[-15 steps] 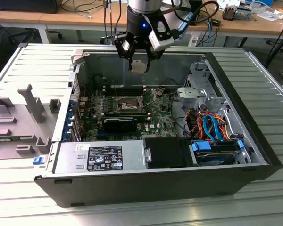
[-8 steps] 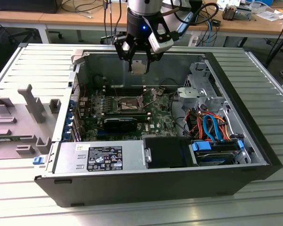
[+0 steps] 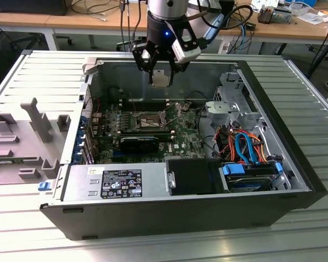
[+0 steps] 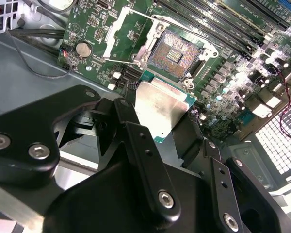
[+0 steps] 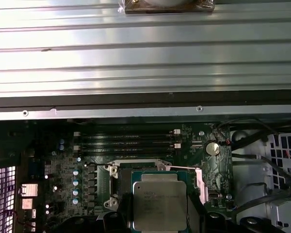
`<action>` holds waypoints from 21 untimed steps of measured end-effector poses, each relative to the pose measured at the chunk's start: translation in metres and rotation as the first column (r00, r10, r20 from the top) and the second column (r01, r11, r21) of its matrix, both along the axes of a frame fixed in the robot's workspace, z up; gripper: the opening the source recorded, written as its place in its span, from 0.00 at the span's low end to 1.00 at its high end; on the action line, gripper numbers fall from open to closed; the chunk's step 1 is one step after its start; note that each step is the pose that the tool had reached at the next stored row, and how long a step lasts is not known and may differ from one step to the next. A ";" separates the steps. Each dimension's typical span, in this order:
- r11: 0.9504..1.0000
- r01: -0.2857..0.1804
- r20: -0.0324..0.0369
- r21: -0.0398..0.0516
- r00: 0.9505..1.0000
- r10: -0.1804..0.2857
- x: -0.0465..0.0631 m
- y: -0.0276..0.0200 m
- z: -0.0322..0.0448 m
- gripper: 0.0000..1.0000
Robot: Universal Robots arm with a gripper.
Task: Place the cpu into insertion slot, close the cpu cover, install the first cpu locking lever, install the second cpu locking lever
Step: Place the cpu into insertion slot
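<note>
Starting from the exterior view's left: a grey plastic fixture [image 3: 27, 142] sits on the ribbed table, just beside the open computer case [image 3: 180, 213]. Inside the case the green board [image 3: 180, 136] lies flat, and the insertion slot [image 3: 147, 121] is in its left half, dark centre bare with nothing seated in it. In the second wrist view the cpu cover [image 4: 111, 36] is swung up and back off the slot, so the socket is wide open. The gripper [image 3: 160, 73] hangs over the far part of the board, a touch right of the slot. Its fingers [image 4: 136, 141] are pinched in on two opposite edges of the cpu [image 3: 161, 80], which is up in the air, well clear of the board. In the first wrist view the chip overlaps a good part of the socket, with the memory slots [image 5: 126, 143] past it. Over on the right you've got the drive cage [image 3: 232, 103] and a tangle of orange and blue cables [image 3: 243, 144] near it.
</note>
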State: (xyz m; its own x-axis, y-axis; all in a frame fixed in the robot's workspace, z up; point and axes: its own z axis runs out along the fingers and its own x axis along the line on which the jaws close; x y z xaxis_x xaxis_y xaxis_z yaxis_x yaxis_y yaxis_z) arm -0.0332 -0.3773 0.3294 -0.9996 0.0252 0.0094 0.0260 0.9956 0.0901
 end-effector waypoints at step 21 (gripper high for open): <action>1.000 0.000 0.000 0.000 1.000 0.000 0.000 -0.0010 -0.0087 0.54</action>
State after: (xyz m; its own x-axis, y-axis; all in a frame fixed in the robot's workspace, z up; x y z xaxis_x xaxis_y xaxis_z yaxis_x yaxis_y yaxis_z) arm -0.0332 -0.3783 0.3207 -0.9996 0.0251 0.0094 0.0259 0.9956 0.0901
